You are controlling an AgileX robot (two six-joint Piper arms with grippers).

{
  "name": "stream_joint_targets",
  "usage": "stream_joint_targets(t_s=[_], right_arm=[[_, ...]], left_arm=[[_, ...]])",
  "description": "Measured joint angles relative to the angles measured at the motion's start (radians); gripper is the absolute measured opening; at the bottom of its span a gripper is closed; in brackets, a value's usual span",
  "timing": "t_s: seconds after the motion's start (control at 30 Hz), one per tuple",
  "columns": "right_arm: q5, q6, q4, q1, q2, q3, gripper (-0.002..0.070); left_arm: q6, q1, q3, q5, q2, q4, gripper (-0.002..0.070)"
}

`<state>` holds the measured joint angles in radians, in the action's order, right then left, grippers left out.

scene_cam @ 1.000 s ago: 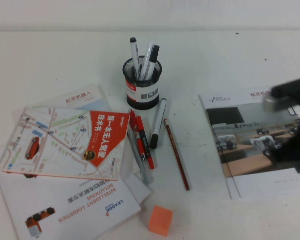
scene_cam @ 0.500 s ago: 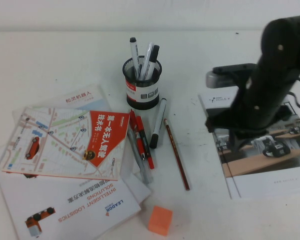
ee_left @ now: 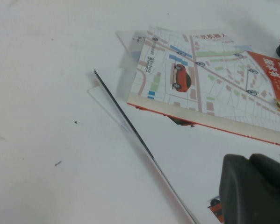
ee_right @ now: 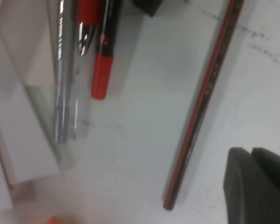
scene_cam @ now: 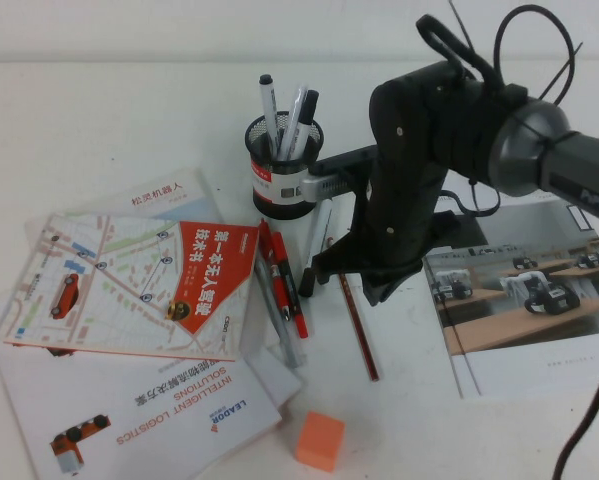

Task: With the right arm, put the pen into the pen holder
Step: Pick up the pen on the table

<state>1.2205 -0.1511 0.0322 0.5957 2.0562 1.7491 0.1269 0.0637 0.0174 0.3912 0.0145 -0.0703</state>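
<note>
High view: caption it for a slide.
Right gripper hovers over thin dark red pen beside black mesh pen holder; left gripper unseen here.

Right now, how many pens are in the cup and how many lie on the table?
Pens in the cup: 3
Pens lying on the table: 5
Total: 8
Right pincer hovers over the thin red pen; left pincer is near the booklets.

The pen lies on the table, in front of the pen holder. The right arm hangs over its far end, right gripper low above it. The left gripper sits by the map booklet.
</note>
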Motion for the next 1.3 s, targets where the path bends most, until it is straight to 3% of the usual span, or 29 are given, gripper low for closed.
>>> stream_joint_targets(t_s=[0.07, 0.27, 0.5, 0.63, 0.83, 1.07, 1.3], right_arm=[[0.0, -0.001, 0.0, 0.0, 0.017, 0.017, 0.0035], [0.001, 0.011, 0.019, 0.0, 0.071, 0.057, 0.0243], [0.001, 0.013, 0.034, 0.0, 0.139, 0.075, 0.0277], [0.001, 0.013, 0.041, 0.0, 0.158, 0.077, 0.0264], [-0.004, 0.013, 0.039, 0.0, 0.17, 0.091, 0.0186], [-0.004, -0.023, 0.021, 0.0, 0.173, 0.095, 0.0028], [-0.017, -0.087, -0.022, 0.0, 0.135, 0.075, 0.002]], left_arm=[[0.0, 0.0, 0.0, 0.0, 0.0, 0.0, -0.0002], [0.0, 0.0, 0.0, 0.0, 0.0, -0.001, -0.0003], [0.0, 0.0, 0.0, 0.0, 0.0, -0.001, -0.0003], [0.0, 0.0, 0.0, 0.0, 0.0, -0.001, -0.0003], [0.0, 0.0, 0.0, 0.0, 0.0, -0.001, -0.0003], [0.0, 0.0, 0.0, 0.0, 0.0, -0.001, -0.0003], [0.0, 0.0, 0.0, 0.0, 0.0, -0.001, -0.0003]])
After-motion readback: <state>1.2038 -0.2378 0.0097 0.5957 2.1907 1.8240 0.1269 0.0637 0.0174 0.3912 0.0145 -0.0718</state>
